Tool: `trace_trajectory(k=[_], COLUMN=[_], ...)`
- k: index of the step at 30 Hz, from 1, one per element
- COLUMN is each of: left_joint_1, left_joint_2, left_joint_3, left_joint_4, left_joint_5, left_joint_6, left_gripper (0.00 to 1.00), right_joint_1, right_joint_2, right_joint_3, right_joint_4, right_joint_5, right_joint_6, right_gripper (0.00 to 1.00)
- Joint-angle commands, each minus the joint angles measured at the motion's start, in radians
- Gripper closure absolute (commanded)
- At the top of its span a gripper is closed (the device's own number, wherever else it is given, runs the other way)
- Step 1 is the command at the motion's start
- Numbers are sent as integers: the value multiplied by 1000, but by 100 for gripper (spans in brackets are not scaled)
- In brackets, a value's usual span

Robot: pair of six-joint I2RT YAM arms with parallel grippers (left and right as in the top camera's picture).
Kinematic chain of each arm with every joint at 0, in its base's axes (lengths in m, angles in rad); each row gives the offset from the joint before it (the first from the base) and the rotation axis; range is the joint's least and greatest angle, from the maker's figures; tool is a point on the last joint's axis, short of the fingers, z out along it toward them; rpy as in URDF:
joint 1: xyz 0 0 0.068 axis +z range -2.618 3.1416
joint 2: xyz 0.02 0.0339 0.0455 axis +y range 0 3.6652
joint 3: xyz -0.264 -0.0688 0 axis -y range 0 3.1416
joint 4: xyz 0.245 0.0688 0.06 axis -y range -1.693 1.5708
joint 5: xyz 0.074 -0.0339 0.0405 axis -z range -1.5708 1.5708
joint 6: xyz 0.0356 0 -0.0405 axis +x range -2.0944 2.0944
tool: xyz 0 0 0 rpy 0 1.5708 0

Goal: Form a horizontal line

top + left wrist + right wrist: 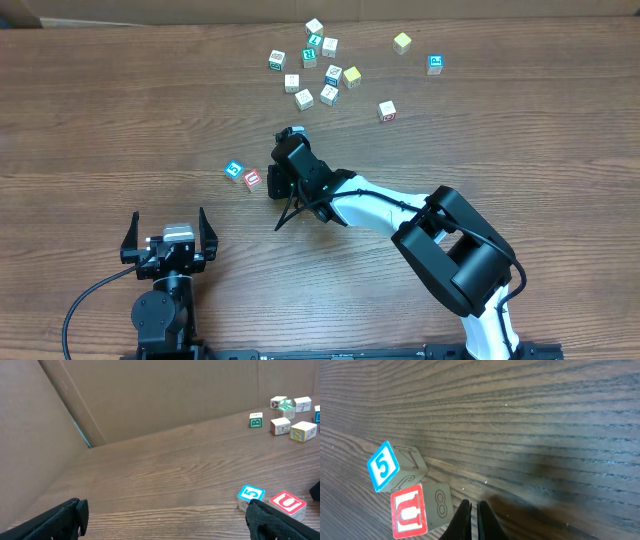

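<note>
We are holding our right gripper [472, 519] clenched on nothing, tips just beside the red cube [409, 511]. The row [243, 174] is sitting left of middle on the table [120, 120], the blue cube [382, 466] touching the red cube. Our left gripper [167, 225] is gaping, empty, near the front edge. Other cubes [329, 94] are lying scattered far off.

on the counter [540, 150] the 5 cube [234, 169] and the u cube [252, 178] lie touching, the 5 cube to the left and slightly farther back. the right end effector [273, 184] sits just right of the u cube. a cluster of cubes [315, 65] lies well behind them, with three stray cubes [388, 110] to its right. the left end effector [168, 228] sits near the front edge, left of all the cubes.
</note>
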Motion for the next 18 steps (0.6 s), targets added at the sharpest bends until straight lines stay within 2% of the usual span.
trace_trajectory(k=[1,14,18], left_joint_1=[-6,-6,-6], left_joint_2=[-6,-6,-6], left_joint_3=[-4,-4,-4], left_joint_4=[0,0,1], left_joint_5=[-9,-9,-9], left_joint_6=[19,19,19], left_gripper=[0,0,0], right_joint_1=[2,2,2], right_joint_2=[8,8,10], right_joint_3=[0,0,0], right_joint_4=[3,-7,-6], right_joint_5=[-9,-9,-9], right_joint_6=[0,0,49], right_gripper=[96,96,96])
